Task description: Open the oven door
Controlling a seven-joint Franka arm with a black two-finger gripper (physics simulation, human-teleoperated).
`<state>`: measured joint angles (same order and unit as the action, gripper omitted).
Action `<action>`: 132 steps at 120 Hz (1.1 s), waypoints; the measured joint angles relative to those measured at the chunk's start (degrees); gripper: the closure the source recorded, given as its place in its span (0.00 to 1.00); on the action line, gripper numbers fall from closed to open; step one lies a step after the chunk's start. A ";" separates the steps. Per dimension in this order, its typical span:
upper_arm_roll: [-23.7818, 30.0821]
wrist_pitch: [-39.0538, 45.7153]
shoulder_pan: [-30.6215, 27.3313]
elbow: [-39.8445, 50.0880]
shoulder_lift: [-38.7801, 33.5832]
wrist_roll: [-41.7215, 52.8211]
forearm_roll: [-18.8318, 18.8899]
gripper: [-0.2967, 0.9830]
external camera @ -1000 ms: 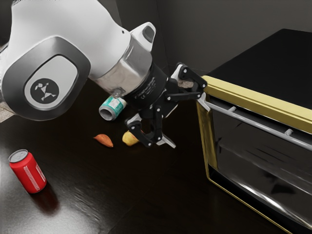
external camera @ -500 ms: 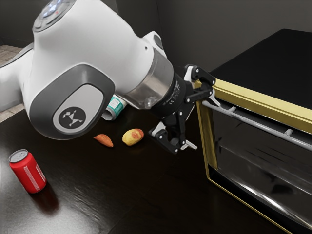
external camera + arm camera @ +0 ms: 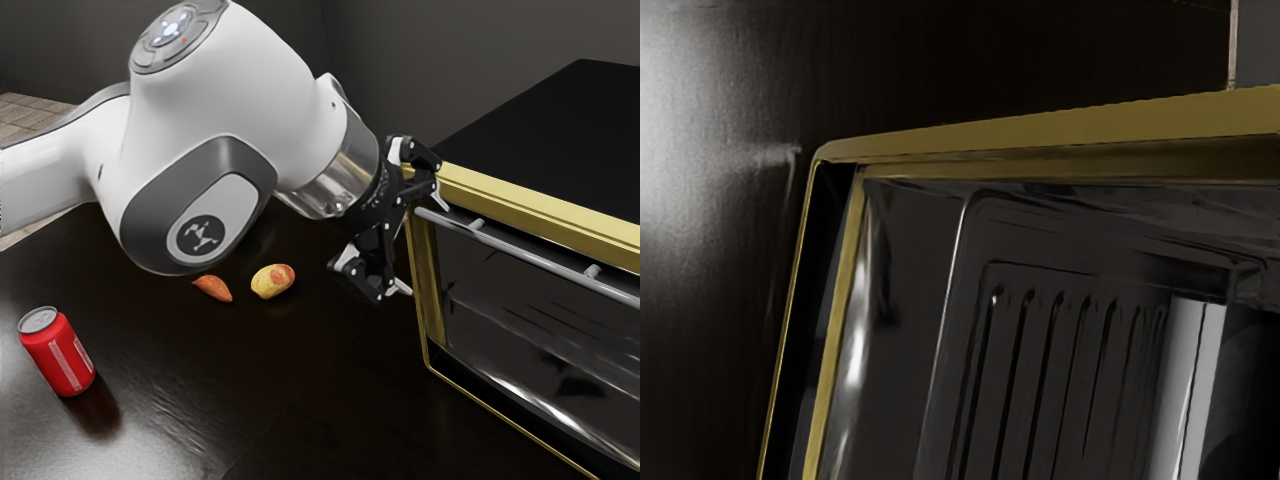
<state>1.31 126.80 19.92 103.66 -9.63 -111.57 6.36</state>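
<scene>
My gripper (image 3: pixel 421 244) stands open at the oven's near corner in the exterior view, one fingertip above the other, close to the end of the handle bar. The grey handle (image 3: pixel 540 260) runs along the top of the dark glass door (image 3: pixel 530 320), which looks closed within the gold-framed oven (image 3: pixel 530 207). Whether a fingertip touches the handle or frame, I cannot tell. In the wrist view, the pale handle bar (image 3: pixel 1185 390) lies across the dark door (image 3: pixel 1070 370), beside the oven's gold frame (image 3: pixel 1040 130).
On the dark table (image 3: pixel 250 390) are a red can (image 3: pixel 58 352), a yellow-red potato-like item (image 3: pixel 273 281) and an orange-brown piece (image 3: pixel 213 288), all on the exterior view's left of the oven. The oven's black top (image 3: pixel 560 130) rises behind the hand.
My hand has moved toward the exterior view's right, nearer the oven, and has tilted somewhat. The arm now covers the teal can seen earlier. The door and the table items have not moved.
</scene>
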 joint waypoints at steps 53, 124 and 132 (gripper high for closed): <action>0.21 0.87 -1.74 4.05 0.73 1.38 -5.10 0.23; 6.03 -24.66 -35.77 -4.17 -14.48 17.69 -13.90 0.23; 2.80 -30.14 -32.87 -2.78 -11.46 22.53 -11.27 0.23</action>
<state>4.10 96.66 -12.95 100.88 -21.09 -89.04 -4.91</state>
